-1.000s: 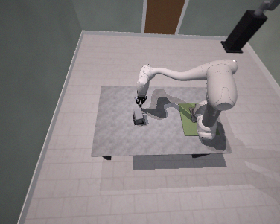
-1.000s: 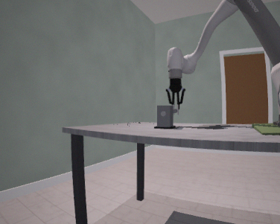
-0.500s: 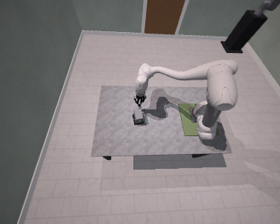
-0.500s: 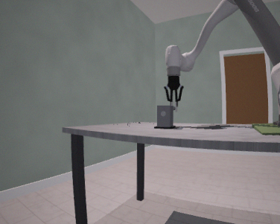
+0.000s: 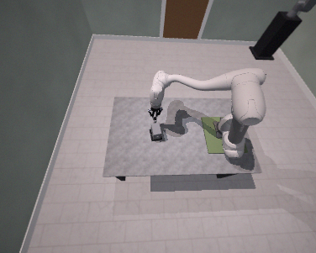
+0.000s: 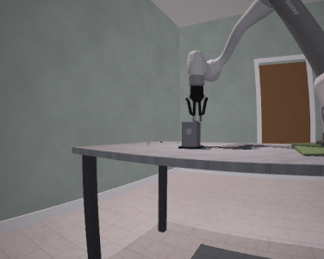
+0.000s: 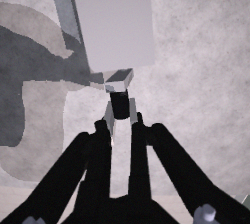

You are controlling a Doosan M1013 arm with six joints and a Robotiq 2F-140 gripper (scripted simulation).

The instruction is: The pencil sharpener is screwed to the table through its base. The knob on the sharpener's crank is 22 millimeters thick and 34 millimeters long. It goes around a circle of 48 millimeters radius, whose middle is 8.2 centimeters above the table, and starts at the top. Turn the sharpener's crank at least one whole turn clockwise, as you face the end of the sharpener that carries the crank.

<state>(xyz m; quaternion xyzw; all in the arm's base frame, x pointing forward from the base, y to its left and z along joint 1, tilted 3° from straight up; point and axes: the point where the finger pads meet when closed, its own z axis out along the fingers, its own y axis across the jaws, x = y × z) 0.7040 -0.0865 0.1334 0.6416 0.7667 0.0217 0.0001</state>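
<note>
While the arm reached across from above, the gripper (image 5: pixel 155 116) hung just behind the pencil sharpener (image 5: pixel 157 132) on the grey worktop (image 5: pixel 128 159). Side on, it stood upright over the sharpener's far end. At the wrist, the fingers were clamped on the dark crank knob (image 7: pixel 120 105), near the top — grip made, the whole turn seemingly left.

Grey box-shaped pencil sharpener (image 6: pixel 190 134) upright on tabletop (image 6: pixel 230 156); its dark cylindrical crank knob (image 7: pixel 119 105) clamped between the jaws.
</note>
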